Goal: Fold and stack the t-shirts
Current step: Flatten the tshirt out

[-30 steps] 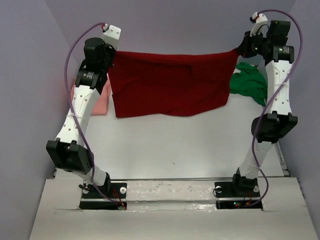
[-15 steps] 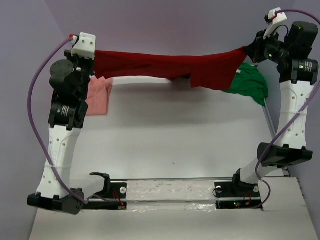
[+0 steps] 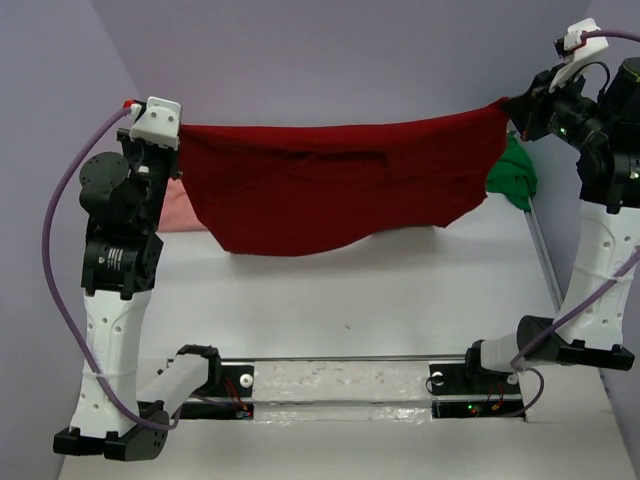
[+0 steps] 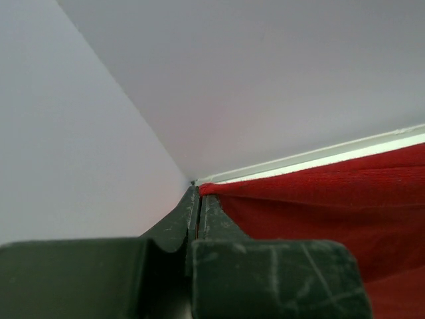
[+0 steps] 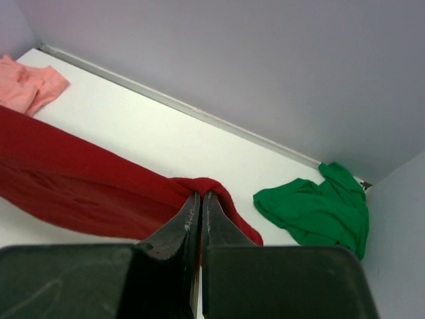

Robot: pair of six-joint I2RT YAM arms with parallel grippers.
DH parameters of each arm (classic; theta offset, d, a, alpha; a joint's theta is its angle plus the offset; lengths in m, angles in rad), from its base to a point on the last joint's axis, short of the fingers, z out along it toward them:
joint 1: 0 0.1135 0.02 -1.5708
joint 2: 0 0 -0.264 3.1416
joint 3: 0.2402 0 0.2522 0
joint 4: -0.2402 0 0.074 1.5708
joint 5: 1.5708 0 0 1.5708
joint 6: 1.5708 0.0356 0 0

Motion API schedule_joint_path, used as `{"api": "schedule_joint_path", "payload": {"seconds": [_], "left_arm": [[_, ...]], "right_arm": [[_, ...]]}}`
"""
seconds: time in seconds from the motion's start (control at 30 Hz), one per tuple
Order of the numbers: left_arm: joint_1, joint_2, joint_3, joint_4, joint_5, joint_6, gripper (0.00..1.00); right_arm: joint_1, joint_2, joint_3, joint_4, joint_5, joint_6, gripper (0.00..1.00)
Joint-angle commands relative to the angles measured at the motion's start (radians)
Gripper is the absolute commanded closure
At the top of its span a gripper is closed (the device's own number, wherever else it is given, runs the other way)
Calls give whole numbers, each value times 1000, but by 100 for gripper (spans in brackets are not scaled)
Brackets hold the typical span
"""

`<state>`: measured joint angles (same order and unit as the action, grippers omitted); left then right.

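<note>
Two top corners of the dark red t-shirt point(image 3: 340, 185) are pinched in the closed left gripper point(image 4: 198, 193) and right gripper point(image 5: 199, 196), so it hangs stretched over the desk point(image 3: 350, 295), the salmon-pink t-shirt point(image 5: 26, 86) lying at far left, the green t-shirt point(image 5: 312, 209) at far right.

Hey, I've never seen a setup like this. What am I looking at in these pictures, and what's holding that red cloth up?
Two white robot arms are bolted at the near edge of a table. The wide picture comes from a fixed camera above and behind them; the other two come from a camera on each wrist. The left gripper and the right gripper are each shut on an upper corner of the dark red shirt, holding it spread between them. On the table, a salmon-pink shirt lies far left and a bright green shirt lies crumpled far right.
</note>
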<state>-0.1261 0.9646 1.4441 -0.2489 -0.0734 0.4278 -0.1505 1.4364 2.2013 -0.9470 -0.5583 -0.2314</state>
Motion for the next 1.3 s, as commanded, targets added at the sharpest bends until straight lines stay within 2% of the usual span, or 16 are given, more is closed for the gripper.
{"api": "schedule_joint_path", "payload": {"seconds": [0.0,0.13,0.2,0.3,0.47,0.57,0.67,0.8,0.87,0.97,1.0,1.07,1.1,1.13,1.17,1.27], "left_arm": [[11,-69,41,-27,142,-20,100],[34,-188,-69,-137,239,6,100],[57,-274,-164,-177,317,14,100],[92,-366,-280,-274,380,37,100],[118,-443,-304,-311,403,62,100],[118,-359,-257,-267,393,43,100],[118,-282,-270,-169,373,31,100],[118,-39,-293,-66,380,11,100],[117,52,-304,20,389,-17,100],[118,277,-220,77,400,-53,100],[118,398,-124,76,411,-63,100],[117,501,-3,65,414,-89,100],[117,544,119,62,405,-95,100],[117,615,184,57,397,-101,100],[115,644,311,45,376,-106,100],[114,738,496,-18,356,-110,100]], "right_arm": [[-8,-109,-20,-4,-34,33,100],[-8,-279,-227,-28,-69,23,100],[-8,-355,-379,-41,-87,14,100],[-8,-497,-526,-77,-69,-2,100],[-17,-535,-578,-101,-45,-17,100],[-17,-473,-598,-36,-40,-16,100],[-17,-392,-618,55,-38,-17,100],[-17,-166,-631,195,-35,-14,100],[-17,-63,-608,258,-31,-11,100],[-17,171,-458,267,-31,-8,100],[-17,273,-360,263,-26,-6,100],[-17,367,-240,240,-23,3,100],[-17,410,-174,222,-23,4,100],[-17,482,-43,179,-25,4,100],[-17,511,21,160,-26,9,100],[-17,558,223,120,-23,23,100]]}}
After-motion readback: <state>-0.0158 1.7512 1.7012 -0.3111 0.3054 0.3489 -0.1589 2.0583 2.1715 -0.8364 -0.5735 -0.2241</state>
